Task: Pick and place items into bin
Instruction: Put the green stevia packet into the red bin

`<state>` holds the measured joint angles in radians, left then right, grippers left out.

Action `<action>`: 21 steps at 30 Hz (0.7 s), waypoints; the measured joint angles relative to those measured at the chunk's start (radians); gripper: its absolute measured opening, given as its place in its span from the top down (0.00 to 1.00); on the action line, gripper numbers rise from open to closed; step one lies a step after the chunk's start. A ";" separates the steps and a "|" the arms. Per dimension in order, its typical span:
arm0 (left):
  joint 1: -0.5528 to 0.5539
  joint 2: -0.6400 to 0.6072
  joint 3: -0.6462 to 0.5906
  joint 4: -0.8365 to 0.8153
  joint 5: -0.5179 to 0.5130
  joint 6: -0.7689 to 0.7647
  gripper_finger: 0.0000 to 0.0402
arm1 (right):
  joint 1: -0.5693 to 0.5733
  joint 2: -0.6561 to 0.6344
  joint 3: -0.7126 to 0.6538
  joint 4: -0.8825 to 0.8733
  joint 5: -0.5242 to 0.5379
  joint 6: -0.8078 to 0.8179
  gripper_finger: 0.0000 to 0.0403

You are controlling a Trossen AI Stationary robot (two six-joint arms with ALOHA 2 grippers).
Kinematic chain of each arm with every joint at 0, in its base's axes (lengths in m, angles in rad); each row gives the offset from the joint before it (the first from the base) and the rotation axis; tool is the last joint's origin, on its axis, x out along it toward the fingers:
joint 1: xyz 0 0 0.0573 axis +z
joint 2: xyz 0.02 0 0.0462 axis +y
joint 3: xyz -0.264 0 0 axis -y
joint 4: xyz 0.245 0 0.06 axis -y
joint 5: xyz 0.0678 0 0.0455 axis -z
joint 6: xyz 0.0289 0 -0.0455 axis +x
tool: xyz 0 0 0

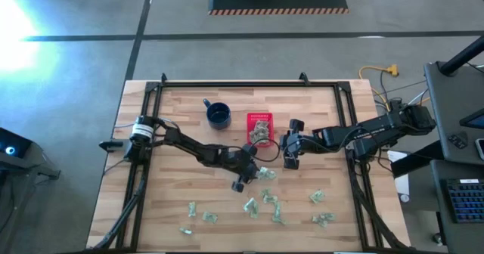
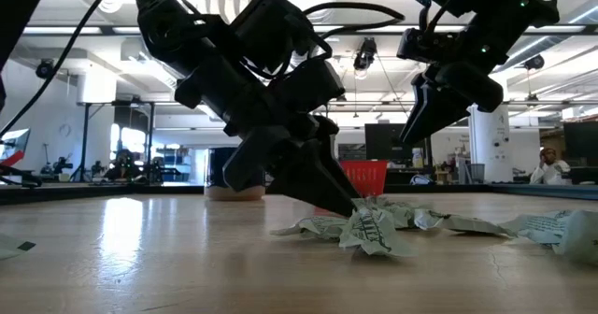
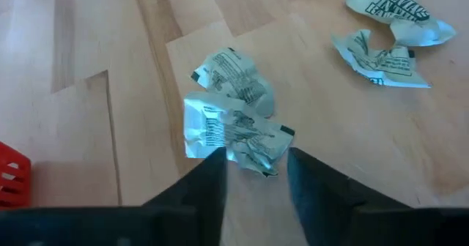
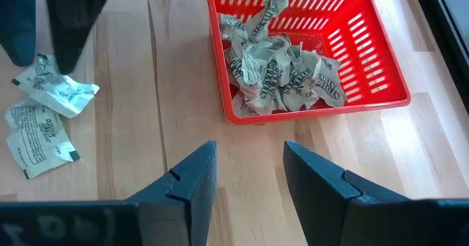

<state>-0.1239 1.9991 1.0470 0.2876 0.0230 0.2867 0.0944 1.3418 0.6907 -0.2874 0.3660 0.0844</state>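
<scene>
The red basket (image 1: 259, 129) stands mid-table and holds several crumpled wrappers (image 4: 278, 63). More pale green and whitish wrappers (image 1: 272, 205) lie loose on the near half of the table. My left gripper (image 3: 253, 169) is open and slants down onto the table just near of the basket. Its fingertips stand on either side of the near edge of one crumpled wrapper (image 3: 233, 129), which lies on the wood. My right gripper (image 4: 249, 169) is open and holds nothing. It hovers above the table (image 2: 416, 132), right of the basket and facing it. My left gripper comes at the crumpled wrapper from above, slanting down, with one finger (image 3: 212, 169) on each side of the wrapper's near edge (image 3: 253, 154). The wrapper lies on the table. Whether the fingers touch it, I cannot tell.
A dark blue mug (image 1: 218, 116) stands left of the basket. Two more wrappers (image 3: 381, 56) lie just beyond the left gripper. A black frame (image 1: 249, 84) runs round the table's edges. Bare wood shows on the table's left part.
</scene>
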 joint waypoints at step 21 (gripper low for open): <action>0.015 -0.144 -0.006 0.005 -0.269 0.066 1.00 | 0.000 0.001 -0.039 0.002 0.000 0.027 0.67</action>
<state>-0.1084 1.8548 1.0414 0.2927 -0.2456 0.3523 0.0943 1.3426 0.6520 -0.2850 0.3660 0.1111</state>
